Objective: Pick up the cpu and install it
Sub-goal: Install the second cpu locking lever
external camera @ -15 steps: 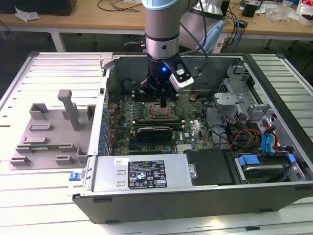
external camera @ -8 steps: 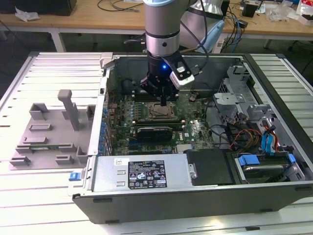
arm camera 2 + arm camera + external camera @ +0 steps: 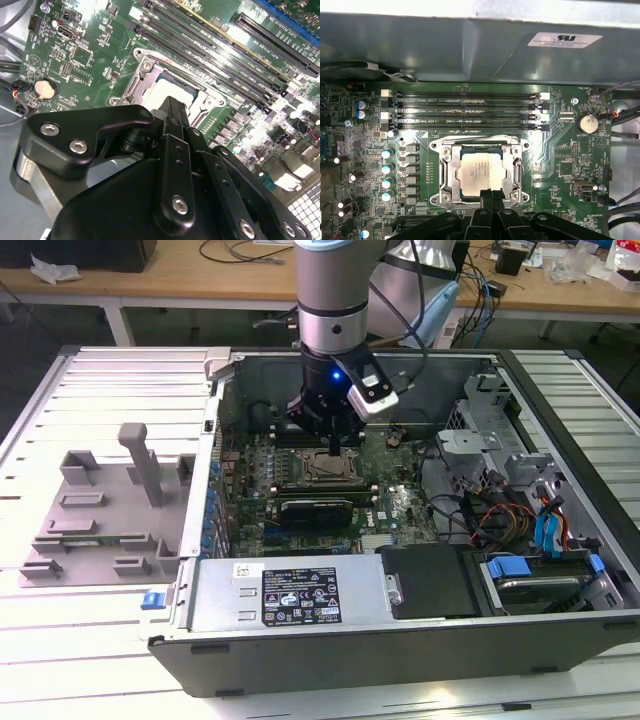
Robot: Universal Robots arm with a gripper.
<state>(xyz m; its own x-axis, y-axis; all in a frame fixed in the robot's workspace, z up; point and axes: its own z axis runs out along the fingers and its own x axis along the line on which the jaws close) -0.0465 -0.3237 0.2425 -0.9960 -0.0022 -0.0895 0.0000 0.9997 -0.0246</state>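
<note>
A wooden workbench [image 3: 200, 280] strewn with cables [image 3: 240, 252] stands behind.

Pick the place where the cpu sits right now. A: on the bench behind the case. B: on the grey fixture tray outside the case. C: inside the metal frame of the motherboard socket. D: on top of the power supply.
C: in the first wrist view the cpu lies flat within the socket frame on the motherboard, with the hand just at its edge.

Uneven lighting, bright on the table and dim inside the case.
Glare is seen on the motherboard [image 3: 90, 10]; the near gripper [image 3: 172, 107] is perhaps slightly blurred.
</note>
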